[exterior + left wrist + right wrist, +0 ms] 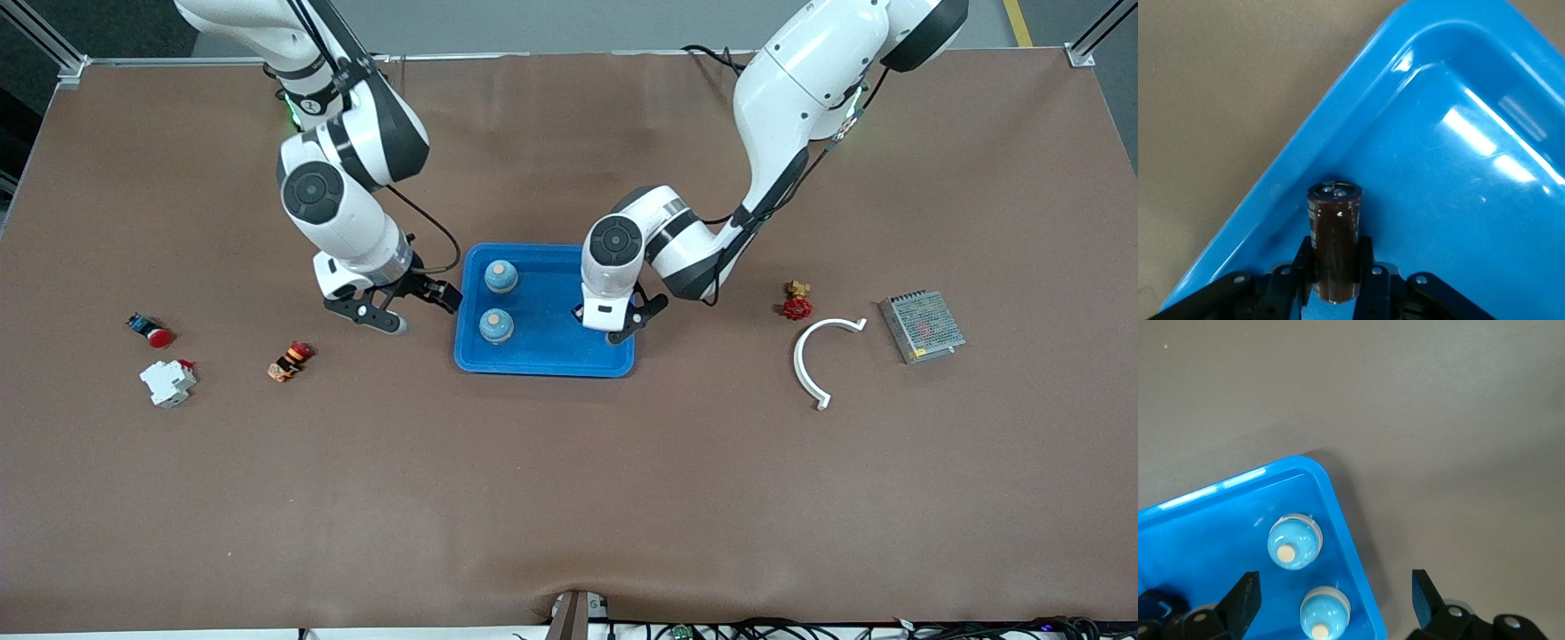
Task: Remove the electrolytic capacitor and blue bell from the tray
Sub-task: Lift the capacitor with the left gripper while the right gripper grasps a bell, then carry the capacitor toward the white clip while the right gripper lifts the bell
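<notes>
A blue tray (569, 356) lies mid-table and holds two light-blue bells, one (500, 276) farther from the front camera and one (496, 325) nearer. My left gripper (613, 327) is over the tray's corner toward the left arm's end. In the left wrist view the gripper (1335, 270) is shut on a dark brown capacitor (1334, 243), lying on its side just inside the tray's rim (1338, 133). My right gripper (411, 307) is open and empty, beside the tray's edge toward the right arm's end. In the right wrist view the gripper (1335, 593) is over that rim (1345, 520), with both bells (1294, 542) (1325, 611) in view.
Toward the right arm's end lie a red push button (151, 331), a white breaker (167, 382) and an orange-and-black part (289, 360). Toward the left arm's end lie a red valve (797, 302), a white curved piece (807, 383) and a metal power supply (922, 326).
</notes>
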